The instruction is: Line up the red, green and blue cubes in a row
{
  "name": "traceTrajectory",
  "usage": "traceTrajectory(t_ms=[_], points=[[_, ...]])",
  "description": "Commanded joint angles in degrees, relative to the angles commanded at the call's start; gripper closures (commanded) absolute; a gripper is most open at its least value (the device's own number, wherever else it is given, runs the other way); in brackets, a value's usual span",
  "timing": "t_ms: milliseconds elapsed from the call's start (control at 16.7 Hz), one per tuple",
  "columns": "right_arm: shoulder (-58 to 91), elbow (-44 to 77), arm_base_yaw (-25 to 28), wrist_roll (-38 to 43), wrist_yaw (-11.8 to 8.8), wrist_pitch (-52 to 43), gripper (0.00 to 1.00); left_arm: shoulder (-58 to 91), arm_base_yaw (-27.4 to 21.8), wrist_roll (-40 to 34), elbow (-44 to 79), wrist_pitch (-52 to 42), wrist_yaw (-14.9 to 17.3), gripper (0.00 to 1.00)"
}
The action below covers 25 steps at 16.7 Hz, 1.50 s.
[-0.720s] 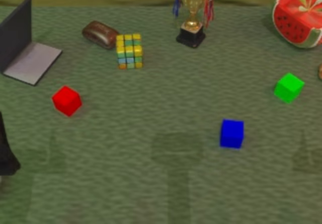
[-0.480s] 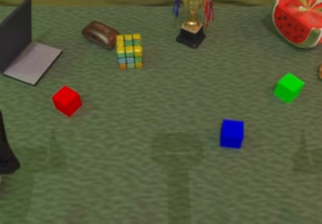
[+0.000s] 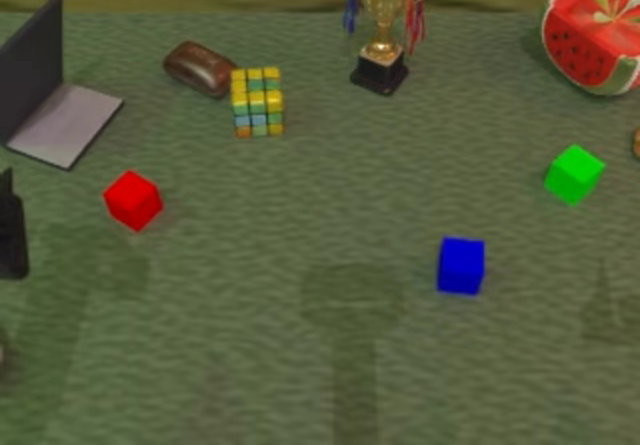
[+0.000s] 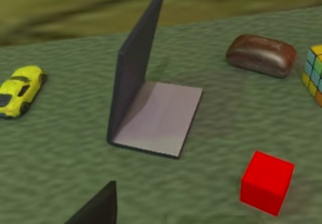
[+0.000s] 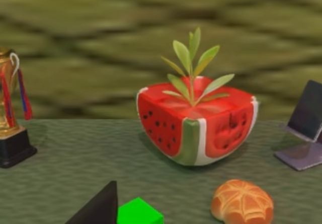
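Observation:
The red cube [image 3: 132,199] sits at the table's left, the blue cube [image 3: 461,265] right of centre, and the green cube [image 3: 574,173] near the right edge. All three stand apart. My left gripper [image 3: 11,227] hangs at the left edge, level with the red cube [image 4: 267,181] and well to its left, open and empty; one dark fingertip [image 4: 103,206] shows. My right gripper [image 5: 161,220] is out of the top view. It is open, with one fingertip [image 5: 103,206] well short of the green cube [image 5: 140,214].
An open laptop [image 3: 50,105] stands at the back left, with a brown mouse [image 3: 200,68] and a puzzle cube [image 3: 257,101] beside it. A trophy [image 3: 383,25] is at the back centre, a watermelon planter [image 3: 592,30] at the back right. A bread roll [image 5: 242,202] and a yellow toy car [image 4: 20,89] lie near the table's side edges.
My left gripper has moved along the left edge toward the back of the table, coming level with the red cube. The cubes have not moved.

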Motion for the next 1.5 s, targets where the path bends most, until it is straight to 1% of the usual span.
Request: traceTrajectory(t_ms=[480,840,960,1140,1500], points=[[0.0,0.0,0.0,0.0,0.0,0.0,0.0,50.9,-3.6,9.7,38.2,-25.7,-0.2,0.0],[0.0,0.0,0.0,0.0,0.0,0.0,0.0,79.8,-5.7,15.5,62.1,-41.2,-0.2,0.0],[0.0,0.0,0.0,0.0,0.0,0.0,0.0,86.8,-6.2,16.9,68.1,-44.7,-0.2,0.0],[0.0,0.0,0.0,0.0,0.0,0.0,0.0,93.3,-6.7,18.3,74.2,-48.0,-0.1,0.0],[0.0,0.0,0.0,0.0,0.0,0.0,0.0,95.1,-6.8,18.7,75.9,-48.9,0.0,0.0]])
